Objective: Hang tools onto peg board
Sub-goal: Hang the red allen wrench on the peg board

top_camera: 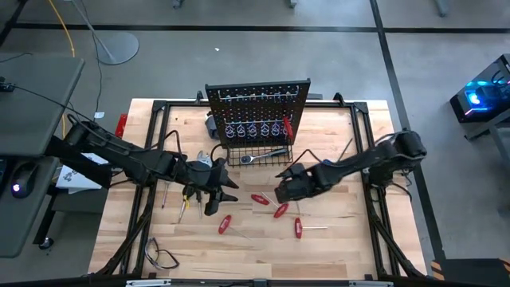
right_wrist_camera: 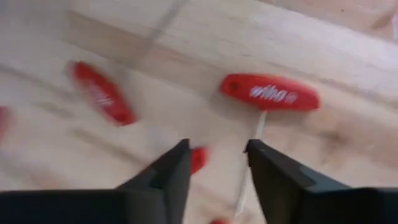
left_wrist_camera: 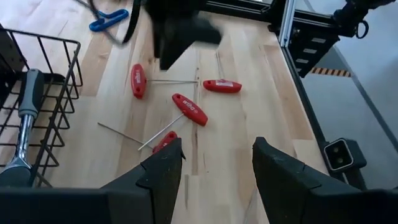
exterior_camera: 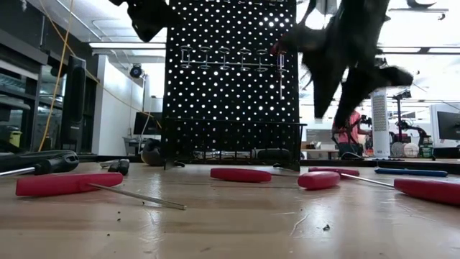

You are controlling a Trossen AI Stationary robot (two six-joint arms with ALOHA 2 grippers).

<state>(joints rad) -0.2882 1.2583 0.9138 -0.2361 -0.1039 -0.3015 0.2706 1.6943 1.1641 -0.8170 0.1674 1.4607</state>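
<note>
The fingers of your right gripper (right_wrist_camera: 214,165) stand apart with nothing between them, looking down on the wooden table (top_camera: 343,239). Just ahead of them lies a red T-handled tool (right_wrist_camera: 270,94); its handle runs across the gap of the fingers and its thin shaft points back toward them, so the handle is still a little forward of the tips. Two more red handles lie to one side in that wrist view, blurred.

From above, the red tools (top_camera: 280,210) are scattered in the middle of the table, in front of the peg board (top_camera: 257,108). Your right gripper (top_camera: 285,191) hovers beside them and is, in my judgement, the nearer arm for the tools on that side. One red tool (top_camera: 288,127) hangs already on the board, and a silver ratchet (top_camera: 263,157) lies in the basket at its base.

The fingers of your left gripper (top_camera: 213,191) are also open and empty, close to another red tool (top_camera: 225,224).

The table in front is free. Behind, the basket and the frame rails limit the room.
</note>
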